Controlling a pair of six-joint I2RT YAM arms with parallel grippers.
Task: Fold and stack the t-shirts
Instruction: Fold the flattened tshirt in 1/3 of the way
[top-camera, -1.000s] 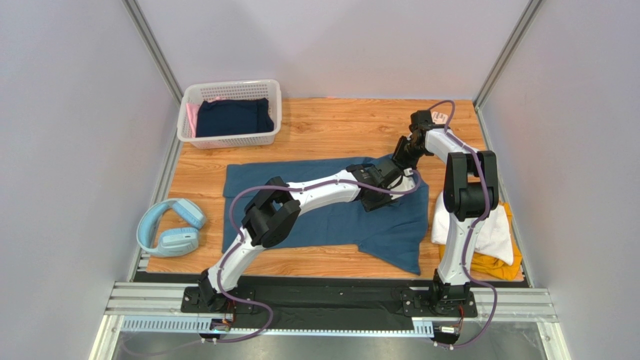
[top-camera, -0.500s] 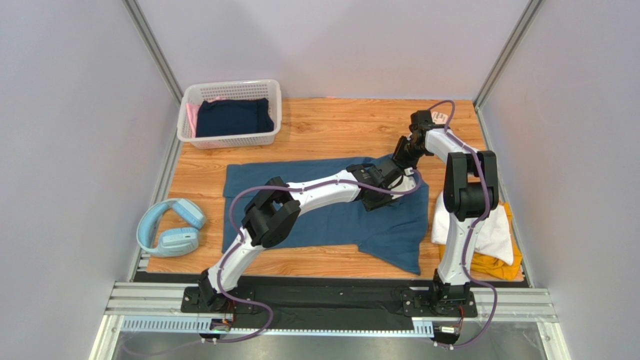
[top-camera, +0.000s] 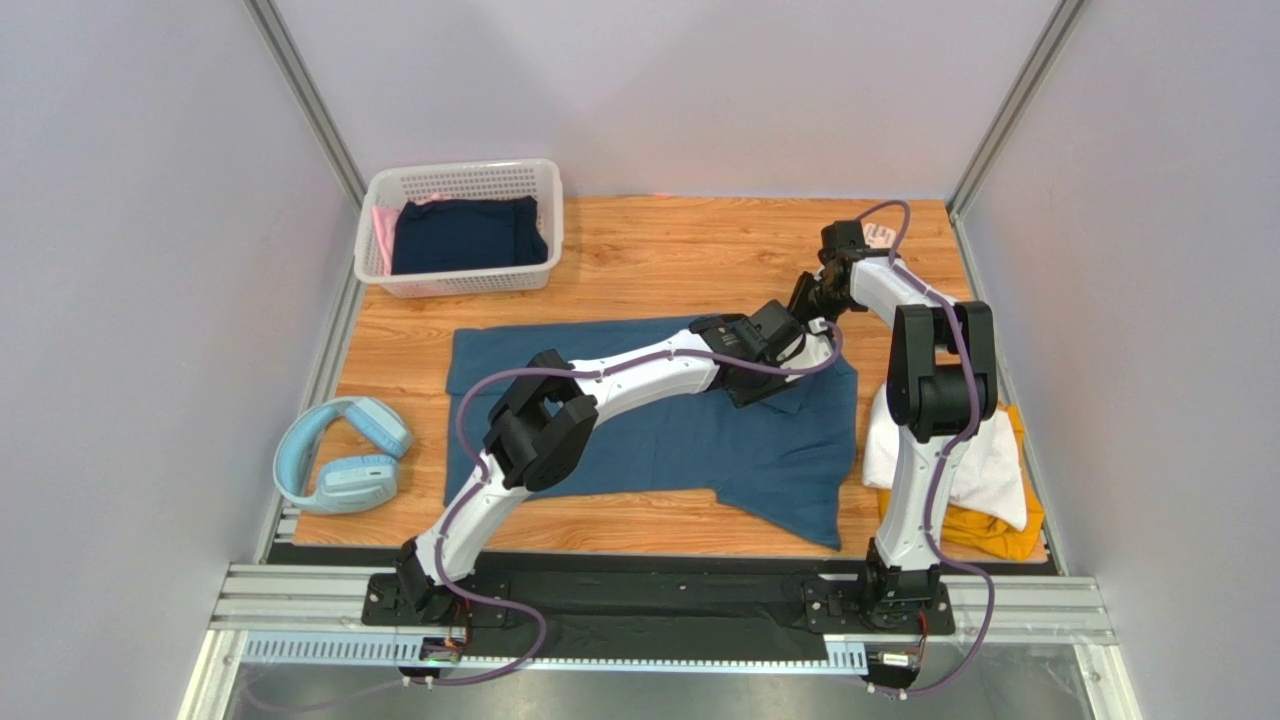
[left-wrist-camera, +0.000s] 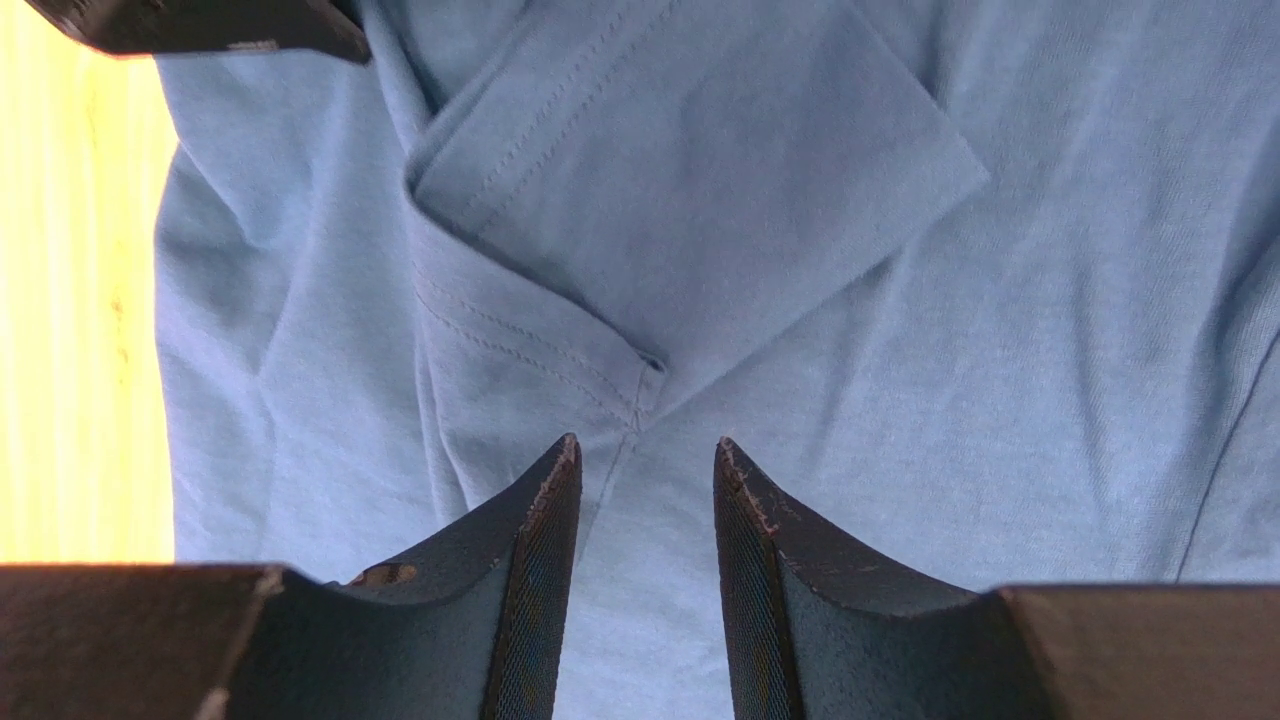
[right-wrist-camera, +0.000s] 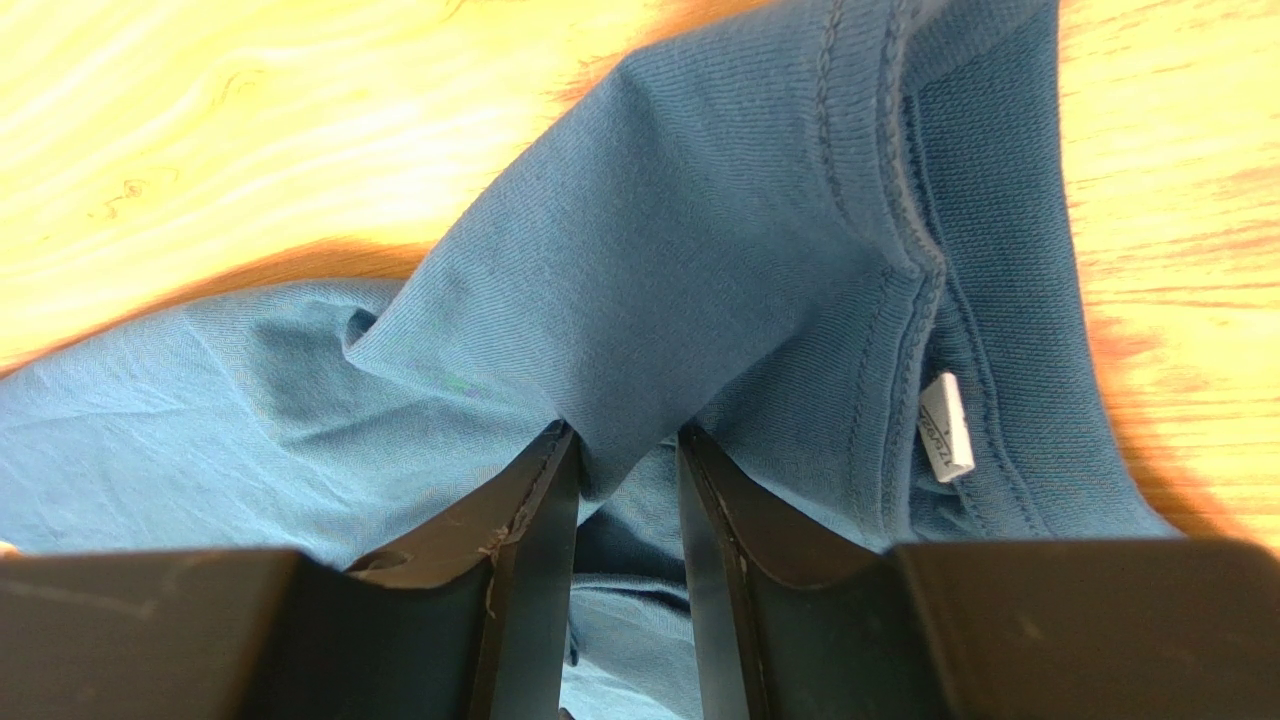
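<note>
Nearest the arm bases, just past the right-hand edge of the large teal-blue cotton t-shirt (top-camera: 646, 435), a folded white tee (top-camera: 992, 465) lies on top of a folded mustard-yellow tee (top-camera: 995, 534). Off the teal shirt's left edge, and apart from it, a pair of pale-blue rounded headphones (top-camera: 343, 455) lies at the edge of the wooden table (top-camera: 661, 255).

The teal shirt itself is spread across the middle of the table, with one sleeve pointing back toward the bases at its near right corner.

Both arms reach to the shirt's far right corner. The left gripper (left-wrist-camera: 646, 446) sits over a sleeve seam there. Its jaws are a narrow gap apart, and the cloth seen between them lies flat, with nothing visibly pinched. The right gripper (right-wrist-camera: 619, 435), just beyond, near the collar and its small white label (right-wrist-camera: 944, 428), is closed on a fold of the teal shirt, which tents up from the table into its fingers.

Beyond the shirt's far left corner, well clear of it, stands a white lattice plastic basket (top-camera: 451, 278) holding a dark navy garment (top-camera: 466, 233).
</note>
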